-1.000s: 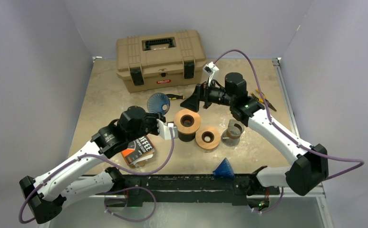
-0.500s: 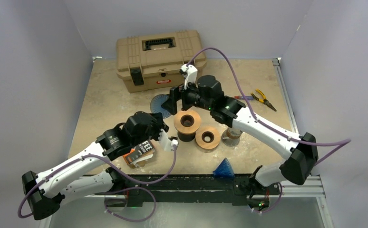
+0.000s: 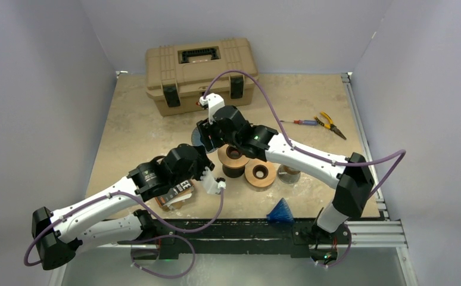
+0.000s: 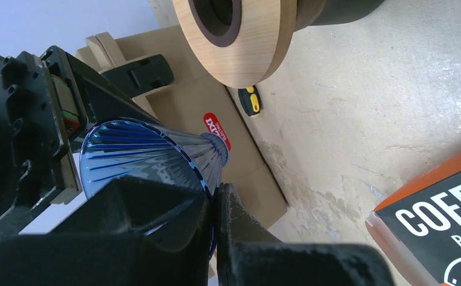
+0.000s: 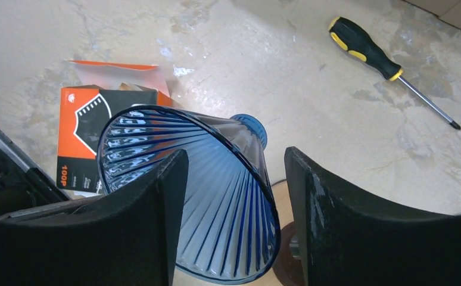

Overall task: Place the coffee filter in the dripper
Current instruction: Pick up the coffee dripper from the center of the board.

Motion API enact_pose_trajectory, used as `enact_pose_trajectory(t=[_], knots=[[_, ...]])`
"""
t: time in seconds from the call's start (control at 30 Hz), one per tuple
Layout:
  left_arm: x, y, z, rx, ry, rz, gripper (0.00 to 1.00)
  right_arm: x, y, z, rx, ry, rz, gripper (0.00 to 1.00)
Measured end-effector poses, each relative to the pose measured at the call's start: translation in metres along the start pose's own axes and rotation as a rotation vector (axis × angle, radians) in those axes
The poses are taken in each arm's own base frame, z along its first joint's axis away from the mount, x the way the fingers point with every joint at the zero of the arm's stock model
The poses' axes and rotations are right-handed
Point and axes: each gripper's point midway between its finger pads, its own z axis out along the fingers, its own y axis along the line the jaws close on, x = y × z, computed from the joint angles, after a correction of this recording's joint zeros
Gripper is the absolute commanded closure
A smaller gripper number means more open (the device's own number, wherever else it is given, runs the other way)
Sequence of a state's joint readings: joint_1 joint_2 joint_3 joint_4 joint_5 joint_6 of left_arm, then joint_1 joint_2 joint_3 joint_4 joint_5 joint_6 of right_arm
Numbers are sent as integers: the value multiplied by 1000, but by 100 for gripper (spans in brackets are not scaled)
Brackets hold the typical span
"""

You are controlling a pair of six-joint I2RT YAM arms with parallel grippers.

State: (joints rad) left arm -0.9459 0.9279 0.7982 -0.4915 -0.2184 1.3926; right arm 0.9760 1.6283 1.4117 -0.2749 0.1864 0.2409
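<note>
Table (image 3: pixel 133 125) and tan toolbox (image 3: pixel 195 74) at 12 o'clock: unchanged since a second ago.

Right arm: swung from 1 o'clock across to centre. Right gripper (image 5: pixel 235 154) now straddles the blue dripper (image 5: pixel 156 143), jaws apart, one finger in front of the cone's mouth and the other just outside the rim (contact cannot be confirmed).

Left arm: gripper turned almost in place. Left gripper (image 4: pixel 216 199) is clamped on the dripper's rim, holding it tilted above the table.

Coffee filter box (image 3: pixel 177 189): flat on the table at 7 o'clock of the dripper, partly under the left arm; no loose filter can be seen.

Two wooden stands (image 3: pixel 234 156) (image 3: pixel 260 173): in place at centre.

Glass carafe (image 3: pixel 289 174): now partly covered by the right forearm.

Second blue cone (image 3: pixel 281 210): unmoved at 5 o'clock.

Pliers (image 3: pixel 329 124) and screwdriver (image 3: pixel 299 122): at 2 o'clock, now uncovered.
</note>
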Motion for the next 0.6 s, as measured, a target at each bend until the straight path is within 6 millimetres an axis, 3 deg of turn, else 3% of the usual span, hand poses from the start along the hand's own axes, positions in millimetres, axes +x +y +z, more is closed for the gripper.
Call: enact_pose_trajectory(t=[0.43,0.6], knots=[[-2,-2,1,2,-6,2,100,0,-12,-3,51,-2,-21,98],[-3,-3,1,3,-10,0,100,1,-13,-5,56,0,-27,100]])
